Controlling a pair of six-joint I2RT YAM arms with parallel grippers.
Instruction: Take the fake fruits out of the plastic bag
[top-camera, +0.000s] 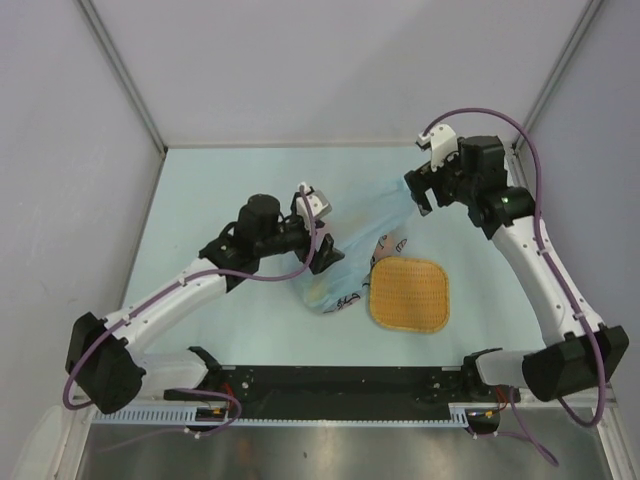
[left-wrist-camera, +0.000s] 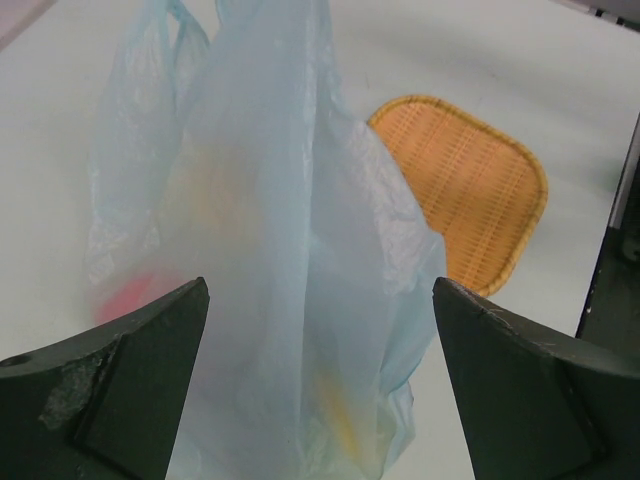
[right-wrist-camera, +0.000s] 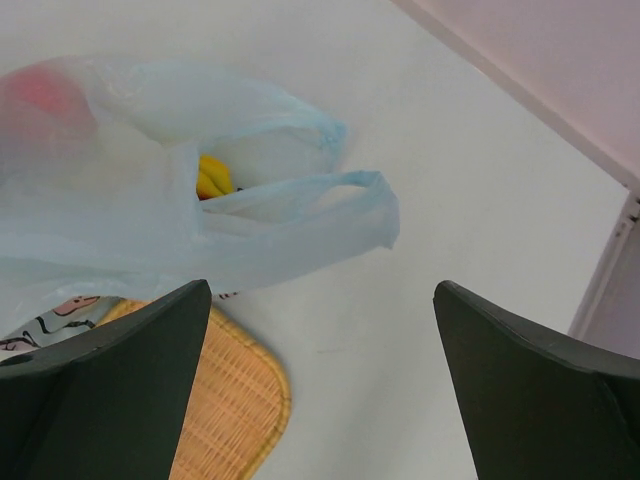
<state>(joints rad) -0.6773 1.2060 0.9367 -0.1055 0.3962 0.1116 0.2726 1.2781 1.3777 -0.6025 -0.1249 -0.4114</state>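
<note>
The light-blue plastic bag (top-camera: 352, 262) lies on the table with its handles (right-wrist-camera: 330, 210) pointing to the far right. Fruits show only through the plastic or at the bag's mouth: a yellow banana (right-wrist-camera: 212, 178), a red one (right-wrist-camera: 40, 95) and a yellow smear (left-wrist-camera: 345, 420). My left gripper (top-camera: 322, 248) is open, and the bag (left-wrist-camera: 290, 250) rises between its two fingers (left-wrist-camera: 130, 370) without being pinched. My right gripper (top-camera: 420, 195) is open and empty, just beyond the handles, with bare table between its fingers (right-wrist-camera: 120, 380).
A woven orange-yellow square mat (top-camera: 408, 294) lies flat just right of the bag, beside its printed corner. It also shows in the left wrist view (left-wrist-camera: 470, 190) and the right wrist view (right-wrist-camera: 215, 410). Grey walls close the table on three sides.
</note>
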